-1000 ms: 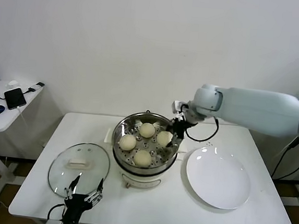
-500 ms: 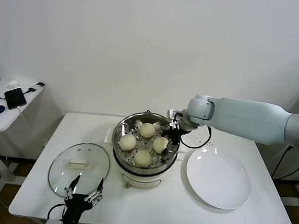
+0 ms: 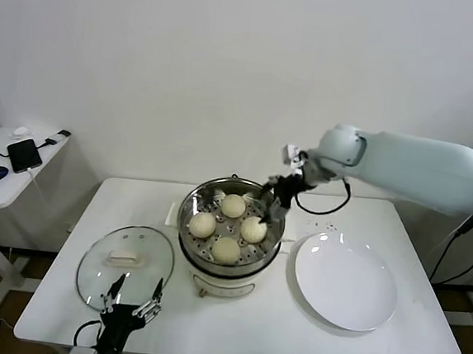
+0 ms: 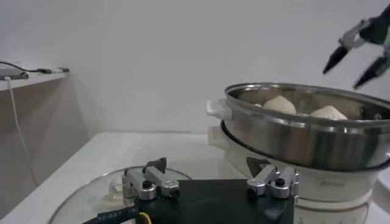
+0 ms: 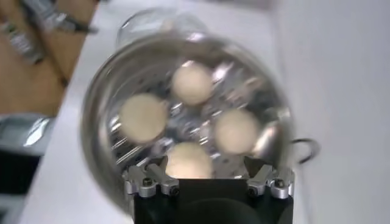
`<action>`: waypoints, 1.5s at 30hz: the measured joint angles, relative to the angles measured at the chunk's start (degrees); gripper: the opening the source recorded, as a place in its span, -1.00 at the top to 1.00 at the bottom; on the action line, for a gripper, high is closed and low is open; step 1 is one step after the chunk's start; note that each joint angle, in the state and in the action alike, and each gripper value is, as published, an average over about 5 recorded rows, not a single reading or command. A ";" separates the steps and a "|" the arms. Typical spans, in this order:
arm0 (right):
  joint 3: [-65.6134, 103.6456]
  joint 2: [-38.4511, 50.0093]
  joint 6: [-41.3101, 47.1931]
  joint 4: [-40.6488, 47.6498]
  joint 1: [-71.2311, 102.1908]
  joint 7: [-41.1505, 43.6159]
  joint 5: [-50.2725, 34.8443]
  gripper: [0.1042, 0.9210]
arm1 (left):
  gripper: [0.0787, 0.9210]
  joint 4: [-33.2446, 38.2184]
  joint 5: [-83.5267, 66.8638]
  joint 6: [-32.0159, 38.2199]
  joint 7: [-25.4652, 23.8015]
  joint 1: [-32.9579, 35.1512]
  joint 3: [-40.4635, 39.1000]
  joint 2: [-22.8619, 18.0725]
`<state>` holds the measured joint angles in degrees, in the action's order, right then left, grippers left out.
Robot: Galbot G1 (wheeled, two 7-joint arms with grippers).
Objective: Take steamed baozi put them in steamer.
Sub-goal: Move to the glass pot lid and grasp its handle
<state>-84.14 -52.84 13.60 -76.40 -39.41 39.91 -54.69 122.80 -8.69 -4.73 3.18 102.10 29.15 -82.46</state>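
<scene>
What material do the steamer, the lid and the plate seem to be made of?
The steamer looks like polished steel: its wall is mirror-bright; its base looks like white plastic. The lid, lying flat beside it, seems clear glass, since the table shows through it, with a white handle. The plate is glossy white, perhaps ceramic; the look leaves that open.

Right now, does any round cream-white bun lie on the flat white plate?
No, the flat white plate is bare; all four cream-white buns sit in the shiny steel steamer.

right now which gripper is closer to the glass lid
Left. The left gripper hovers open at the near edge of the glass lid; the right gripper is open above the steamer, holding nothing.
</scene>
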 measured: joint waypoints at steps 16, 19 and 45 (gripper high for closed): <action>44.67 17.97 -2.04 -7.53 34.54 -26.64 10.20 -0.76 | -0.77 -2.87 -0.72 5.07 2.87 -3.24 1.18 1.50; 55.58 19.71 -3.03 -9.26 44.96 -28.79 12.14 -0.76 | -0.77 -3.75 -0.25 6.40 2.97 -4.16 1.37 1.73; 114.08 -0.23 -22.04 -12.61 114.83 -30.00 23.39 -0.76 | -0.77 -9.78 14.67 17.12 8.10 -7.54 3.27 5.06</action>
<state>29.94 -53.07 -8.45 -89.01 75.41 9.90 -31.30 113.01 5.98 12.39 11.28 94.56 32.42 -77.40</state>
